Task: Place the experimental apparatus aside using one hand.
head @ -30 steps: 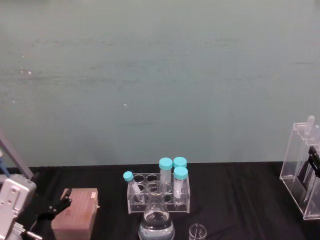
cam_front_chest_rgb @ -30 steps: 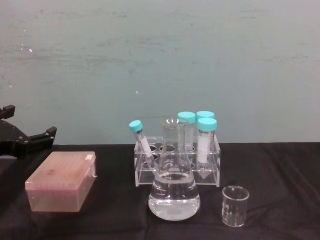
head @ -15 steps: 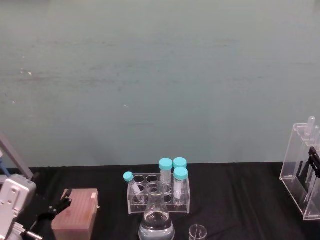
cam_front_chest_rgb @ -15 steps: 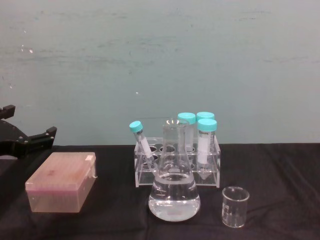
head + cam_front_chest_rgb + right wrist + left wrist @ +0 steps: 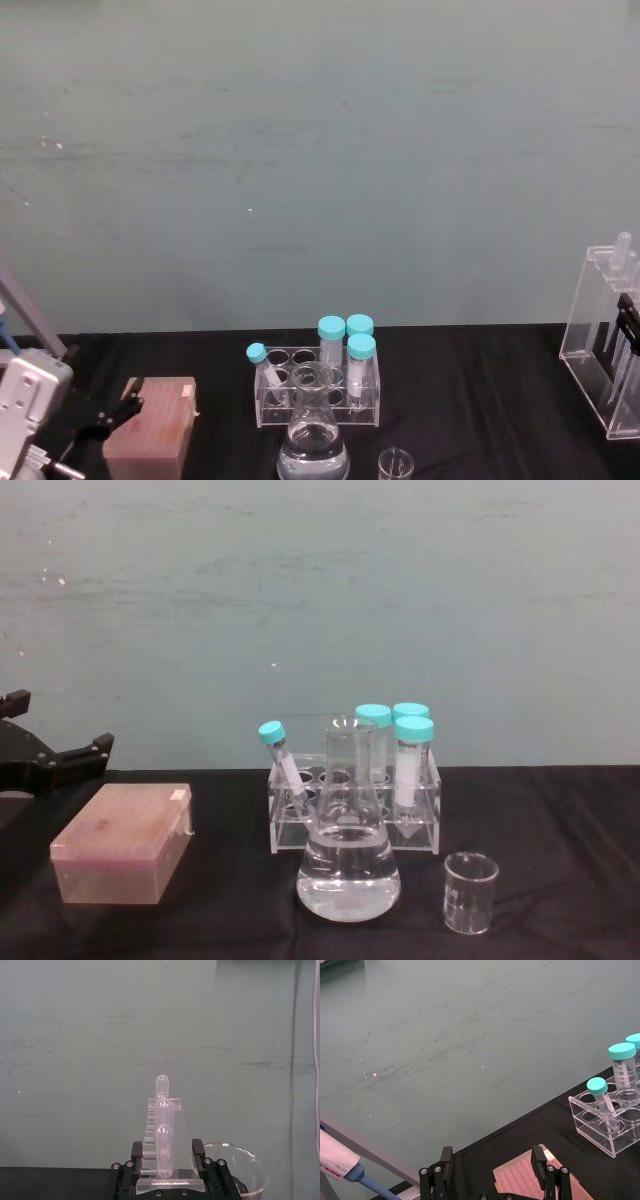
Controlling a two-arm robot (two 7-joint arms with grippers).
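Note:
The tall acrylic rack of glass test tubes (image 5: 603, 340) stands at the far right of the black table. My right gripper (image 5: 627, 330) is shut on it, and the right wrist view shows its black fingers (image 5: 137, 1156) pressed against both sides of the test tube rack (image 5: 163, 1135). The conical flask with clear liquid (image 5: 348, 852) stands front centre, and the small glass beaker (image 5: 470, 892) is just to its right. My left gripper (image 5: 62, 720) hangs open at the far left, above and behind the pinkish box, holding nothing.
A low rack of teal-capped tubes (image 5: 355, 795) stands directly behind the flask. The pinkish translucent box (image 5: 122, 842) lies at the left. A larger glass beaker (image 5: 235, 1172) shows beside the tall rack in the right wrist view. A pipette (image 5: 342, 1170) leans near the left arm.

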